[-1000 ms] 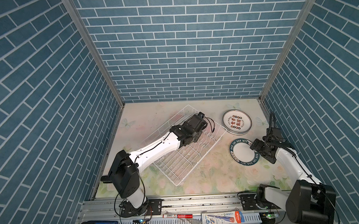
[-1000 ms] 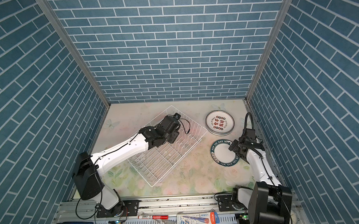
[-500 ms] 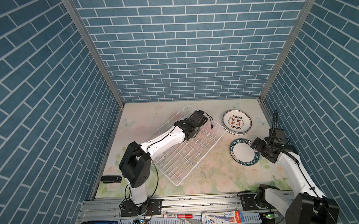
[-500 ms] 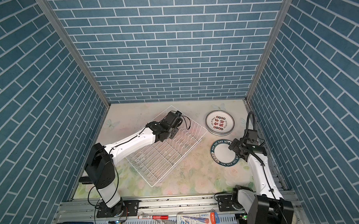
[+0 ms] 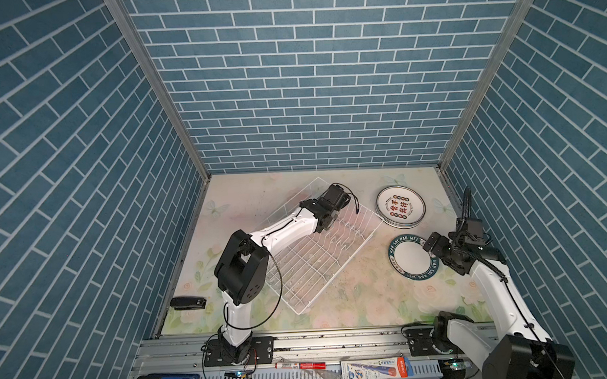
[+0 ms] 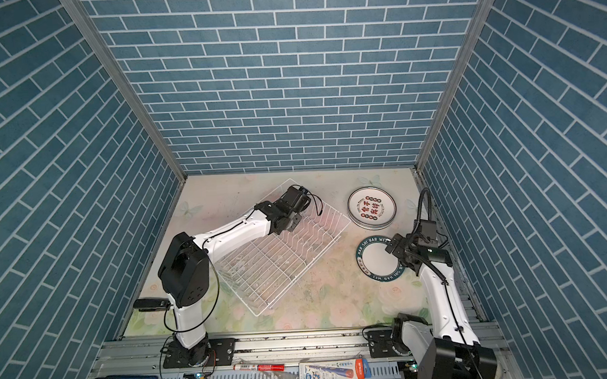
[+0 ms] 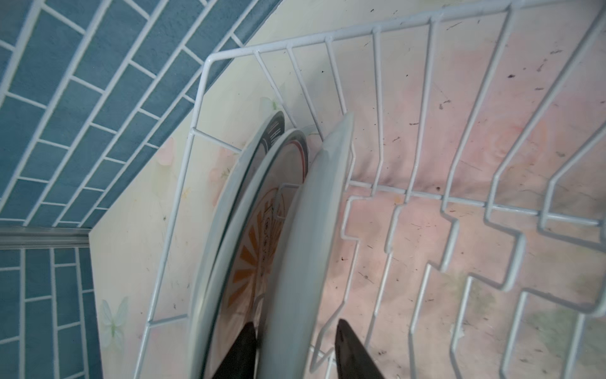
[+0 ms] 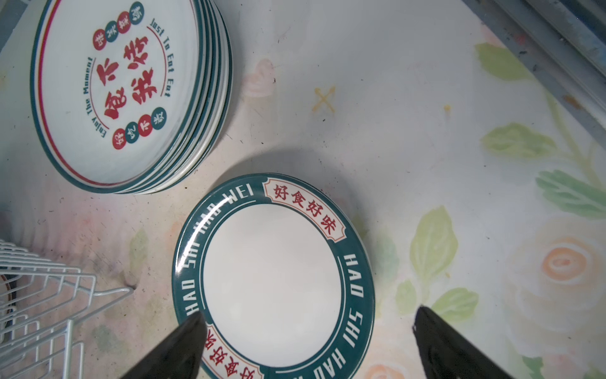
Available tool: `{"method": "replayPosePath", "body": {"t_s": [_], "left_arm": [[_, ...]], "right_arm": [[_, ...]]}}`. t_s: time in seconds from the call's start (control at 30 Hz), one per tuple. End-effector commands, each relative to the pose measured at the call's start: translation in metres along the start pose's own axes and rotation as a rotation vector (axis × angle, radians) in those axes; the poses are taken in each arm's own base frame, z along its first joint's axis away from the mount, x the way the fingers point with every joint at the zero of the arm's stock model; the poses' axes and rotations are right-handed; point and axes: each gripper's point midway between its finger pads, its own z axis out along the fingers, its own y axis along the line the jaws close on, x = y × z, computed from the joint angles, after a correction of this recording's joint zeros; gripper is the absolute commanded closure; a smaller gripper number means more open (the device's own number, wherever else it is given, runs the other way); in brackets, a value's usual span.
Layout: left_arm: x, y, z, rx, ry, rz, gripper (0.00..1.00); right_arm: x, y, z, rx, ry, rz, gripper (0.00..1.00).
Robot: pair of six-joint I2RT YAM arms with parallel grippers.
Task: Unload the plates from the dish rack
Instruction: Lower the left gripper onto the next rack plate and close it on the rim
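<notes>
The white wire dish rack (image 5: 333,266) (image 6: 281,268) lies at an angle mid-table. My left gripper (image 5: 327,210) (image 7: 296,347) reaches down into its far corner. In the left wrist view its jaws straddle the rim of an upright white-backed plate (image 7: 311,246); one finger touches it and a gap shows at the other. Behind that plate stand an orange sunburst plate (image 7: 259,256) and a dark-rimmed one (image 7: 273,131). My right gripper (image 5: 434,244) (image 8: 308,331) hangs open over a green-rimmed plate (image 5: 409,259) (image 8: 272,275) lying flat on the table.
A stack of several plates (image 5: 400,207) (image 8: 114,92) with red characters sits at the far right, just beyond the green-rimmed one. A black device (image 5: 187,302) lies at the table's left edge. Tiled walls close in on three sides.
My left gripper has sunk into the rack's far corner and its jaws have narrowed round the plate's rim. My right gripper has barely shifted above the green-rimmed plate.
</notes>
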Motion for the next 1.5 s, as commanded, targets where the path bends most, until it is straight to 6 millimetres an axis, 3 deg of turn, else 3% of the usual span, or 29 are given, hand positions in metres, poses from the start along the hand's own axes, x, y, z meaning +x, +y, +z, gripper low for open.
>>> {"method": "replayPosePath", "body": {"t_s": [0.0, 0.37, 0.63, 1.33, 1.47], "left_arm": [[-0.003, 0.001, 0.004, -0.013, 0.004, 0.004, 0.69], [-0.004, 0.005, 0.0, -0.02, 0.006, 0.015, 0.93], [-0.01, 0.011, -0.021, -0.011, -0.025, 0.011, 1.0], [-0.047, 0.004, -0.114, -0.003, -0.226, 0.053, 1.0], [-0.054, 0.004, -0.143, 0.028, -0.282, 0.044, 1.0]], "right_arm": [[0.0, 0.004, -0.007, -0.017, -0.005, -0.039, 0.01], [-0.001, 0.012, -0.018, -0.063, -0.027, -0.043, 0.01], [-0.004, 0.021, -0.023, -0.108, -0.029, -0.034, 0.01], [-0.008, 0.044, -0.027, -0.232, -0.025, -0.027, 0.01], [-0.01, 0.052, -0.032, -0.278, -0.041, -0.047, 0.01]]}}
